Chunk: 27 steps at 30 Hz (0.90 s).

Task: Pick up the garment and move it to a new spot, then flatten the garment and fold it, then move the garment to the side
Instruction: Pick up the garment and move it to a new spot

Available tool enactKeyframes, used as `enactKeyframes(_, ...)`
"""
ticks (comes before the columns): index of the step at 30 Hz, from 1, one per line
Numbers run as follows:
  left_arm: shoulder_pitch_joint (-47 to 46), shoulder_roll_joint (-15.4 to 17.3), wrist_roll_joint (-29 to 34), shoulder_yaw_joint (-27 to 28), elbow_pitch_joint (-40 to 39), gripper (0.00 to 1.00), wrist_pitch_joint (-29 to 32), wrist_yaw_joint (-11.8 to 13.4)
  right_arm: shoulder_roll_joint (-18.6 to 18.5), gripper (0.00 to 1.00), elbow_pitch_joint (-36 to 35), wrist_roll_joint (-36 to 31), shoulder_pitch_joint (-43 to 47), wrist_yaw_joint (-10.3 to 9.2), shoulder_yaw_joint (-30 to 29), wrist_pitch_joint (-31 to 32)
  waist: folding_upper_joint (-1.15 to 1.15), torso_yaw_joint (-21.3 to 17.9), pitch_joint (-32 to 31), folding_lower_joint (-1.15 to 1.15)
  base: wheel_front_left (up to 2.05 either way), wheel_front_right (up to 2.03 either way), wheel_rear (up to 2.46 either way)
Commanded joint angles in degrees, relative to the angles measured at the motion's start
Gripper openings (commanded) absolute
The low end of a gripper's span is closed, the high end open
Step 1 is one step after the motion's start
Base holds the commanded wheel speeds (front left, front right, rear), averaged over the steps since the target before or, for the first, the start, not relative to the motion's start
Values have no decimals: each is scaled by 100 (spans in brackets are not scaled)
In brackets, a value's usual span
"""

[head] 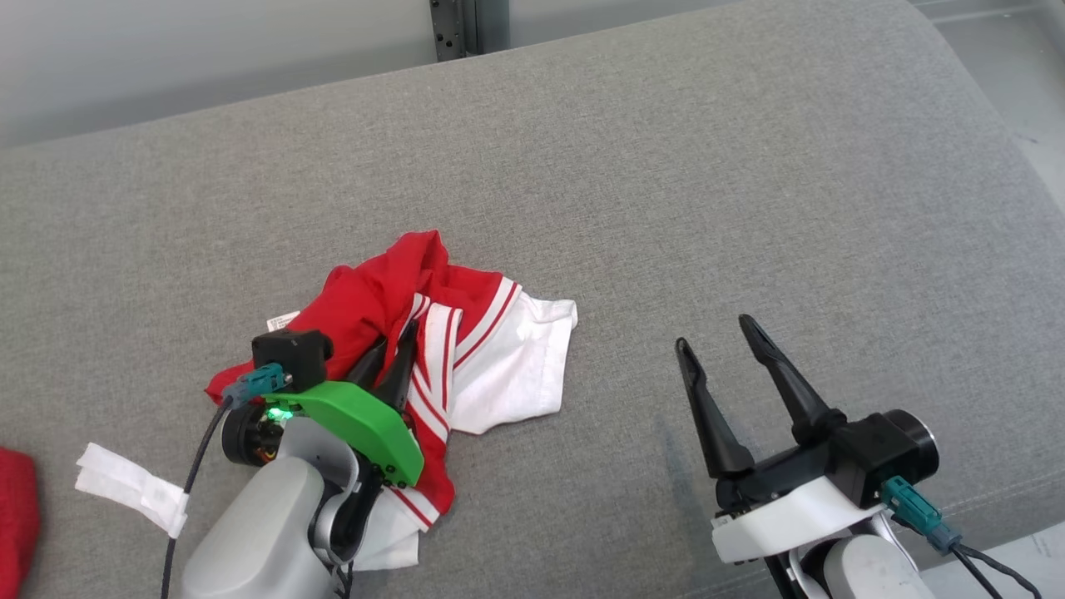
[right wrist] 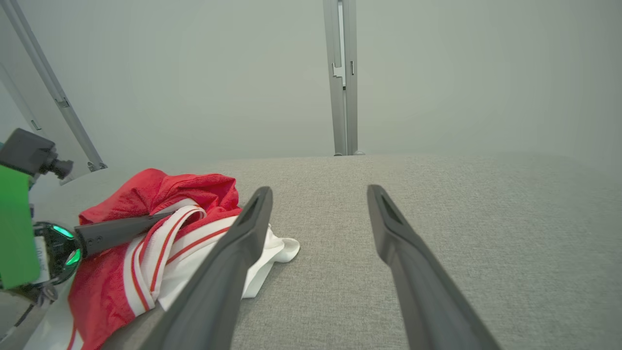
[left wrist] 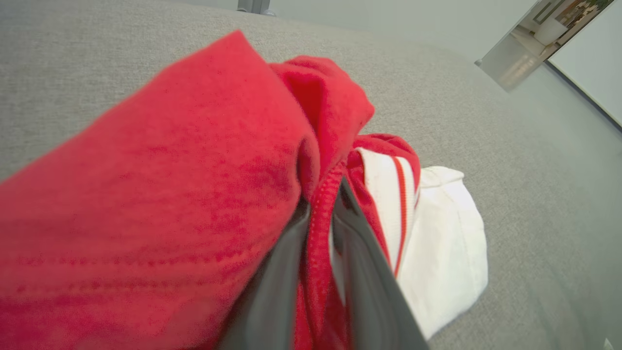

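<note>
Grey woven upholstery covers the broad padded surface (head: 666, 183) that carries the work, with a pale wall and a metal post (head: 453, 25) behind it. On the left half of this surface lies the crumpled red-and-white striped-trim jersey garment (head: 491, 358), bunched in a heap with one white sleeve spread toward the middle.

The left end effector (head: 398, 339) reaches into the heap from the near side. In the left wrist view its two dark fingers are slightly open around a red seamed fold of the garment (left wrist: 194, 194). The right end effector (head: 713, 331) stands open and empty over bare upholstery, well apart from the cloth. A small white tape tag on the left arm's cable and the edge of another red fabric piece (head: 17, 507) lie at the near left.

By the look of it, the task is at its very start: a grip for the first pick-up is still being worked out, and most of the cloth rests on the surface. Carrying it to a new spot, flattening, folding and moving it aside all appear left to do.
</note>
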Motion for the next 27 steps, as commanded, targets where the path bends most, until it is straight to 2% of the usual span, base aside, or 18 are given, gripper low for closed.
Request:
enactKeyframes(1, -92, -55, 169, -25, 120, 100, -263, 40, -16, 100, 4, -46, 30, -2, -71, -4, 0, 40, -93, 0, 0, 0, 0)
enactKeyframes(4, -11, -124, 496, -45, 233, 100, -821, 197, -10, 100, 8, -200, 116, -2, -158, -4, 0, 164, -279, 0, 0, 0, 0)
enactKeyframes(7, 311, -58, 846, -33, -75, 100, -988, 381, -20, 100, -45, -335, 175, -2, -318, -4, 0, 303, -504, 0, 0, 0, 0)
enactKeyframes(12, 1216, 140, 1331, 390, -1279, 100, -1021, 816, -14, 100, -171, -589, 317, -2, -717, -4, 0, 613, -793, 0, 0, 0, 0)
enactKeyframes(15, 1918, 212, 1649, 872, -2047, 100, -1023, 1062, -24, 100, -223, -732, 401, -2, -943, -4, 0, 776, -892, 0, 0, 0, 0)
enactKeyframes(17, 2355, 251, 1895, 1190, -2382, 100, -1017, 1135, -24, 100, -235, -810, 441, -2, -1055, -4, 0, 855, -928, 0, 0, 0, 0)
enactKeyframes(20, 2865, 159, 2142, 1620, -2692, 100, -1018, 1062, -26, 100, -195, -865, 503, -2, -1249, -4, 0, 956, -1018, 0, 0, 0, 0)
enactKeyframes(27, 3470, -190, 2724, 2356, -2868, 100, -1019, 490, -13, 100, 37, -861, 757, -2, -1663, -4, 0, 1028, -1244, 0, 0, 0, 0)
